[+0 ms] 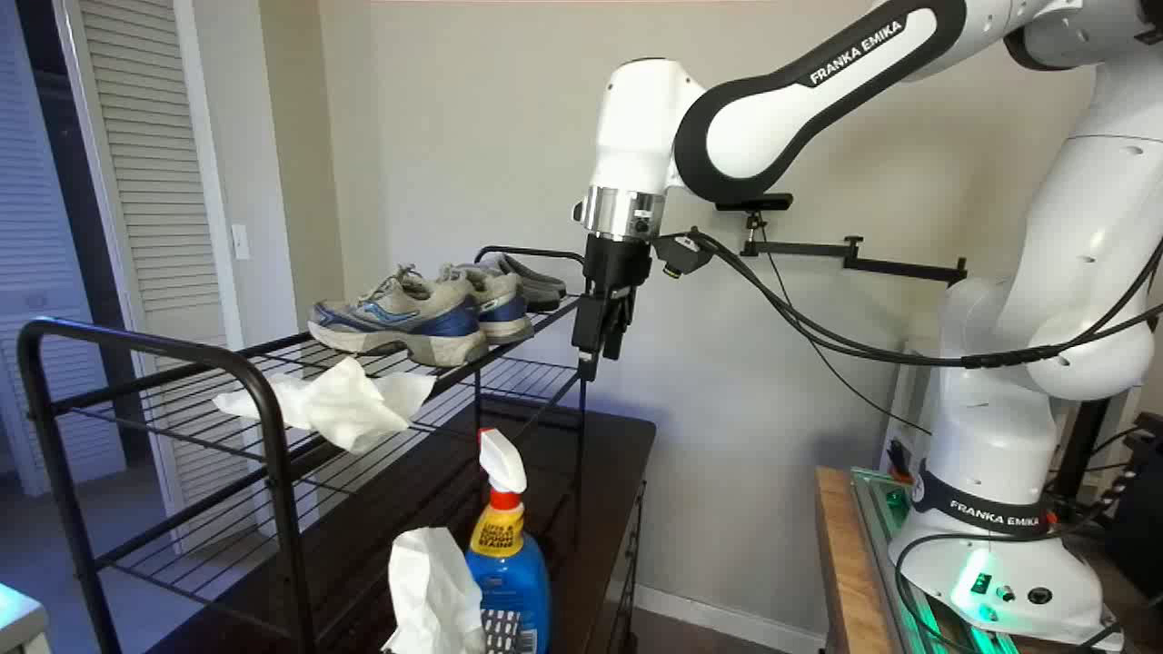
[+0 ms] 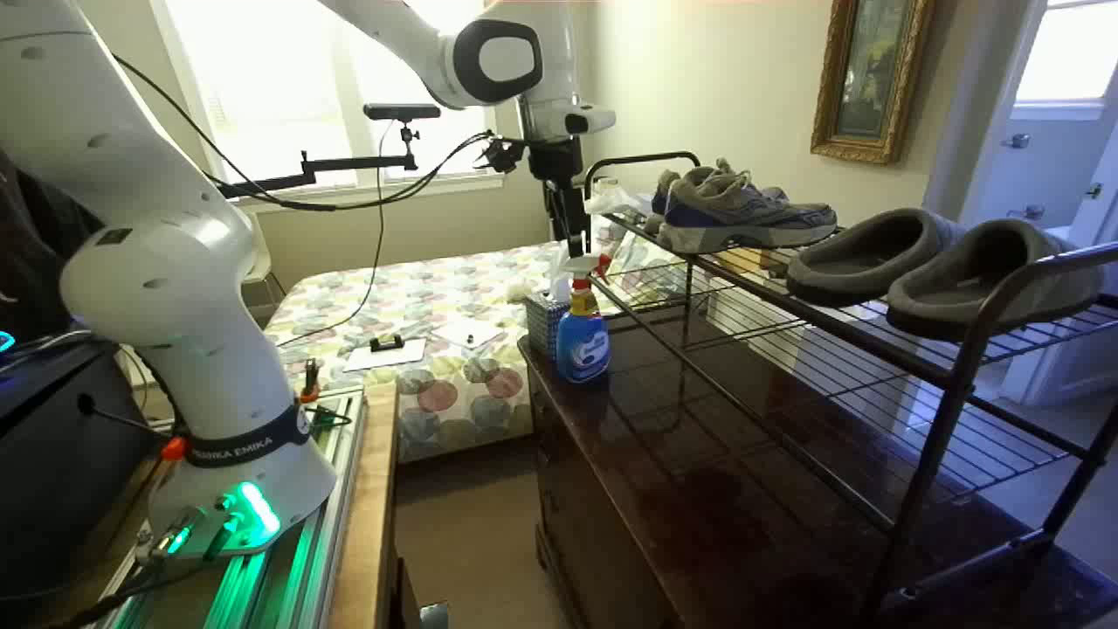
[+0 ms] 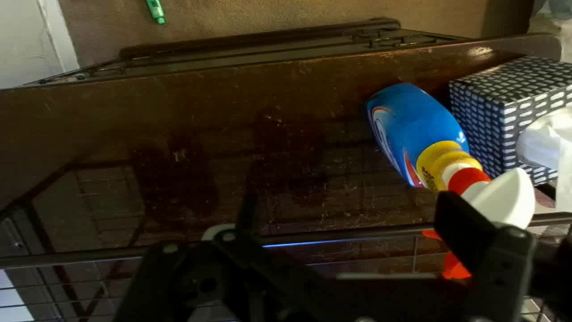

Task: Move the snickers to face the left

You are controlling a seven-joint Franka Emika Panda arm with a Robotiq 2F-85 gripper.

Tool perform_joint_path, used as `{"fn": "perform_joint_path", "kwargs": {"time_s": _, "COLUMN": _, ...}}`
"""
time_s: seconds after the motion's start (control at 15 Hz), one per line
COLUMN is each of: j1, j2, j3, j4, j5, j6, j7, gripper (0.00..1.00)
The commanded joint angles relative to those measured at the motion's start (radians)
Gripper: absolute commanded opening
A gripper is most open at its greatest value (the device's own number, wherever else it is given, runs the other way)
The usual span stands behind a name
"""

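Observation:
No candy bar shows; a pair of grey and blue sneakers stands on the rack's top shelf. The near sneaker [image 1: 400,318] in an exterior view has its toe to the left of that picture, heel toward the arm. The pair also shows in an exterior view [image 2: 742,214], toes to the right there. My gripper [image 1: 601,354] points down beside the rack's dresser-side edge, apart from the sneakers, and also shows in an exterior view [image 2: 572,229]. In the wrist view the gripper's fingers [image 3: 351,210] are wide apart with nothing between them. The sneakers are out of the wrist view.
A black wire rack [image 2: 943,384] stands on a dark dresser [image 3: 223,116]. Grey slippers [image 2: 987,271] share its top shelf, with white paper [image 1: 350,409] at the opposite end. A blue spray bottle [image 3: 415,125] and a patterned tissue box [image 3: 487,107] stand on the dresser beneath the gripper.

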Motion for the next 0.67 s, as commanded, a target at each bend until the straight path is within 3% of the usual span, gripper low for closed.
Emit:
{"fn": "perform_joint_path", "kwargs": {"time_s": 0.0, "j1": 0.014, "j2": 0.001, "j3": -0.014, "j4": 0.001, "j5": -0.005, "j6": -0.002, "j7": 0.003, "gripper": 1.00}}
{"fn": "perform_joint_path", "kwargs": {"time_s": 0.6, "j1": -0.010, "j2": -0.045, "j3": -0.041, "j4": 0.051, "j5": -0.066, "j6": 0.054, "j7": -0.027, "gripper": 1.00}}
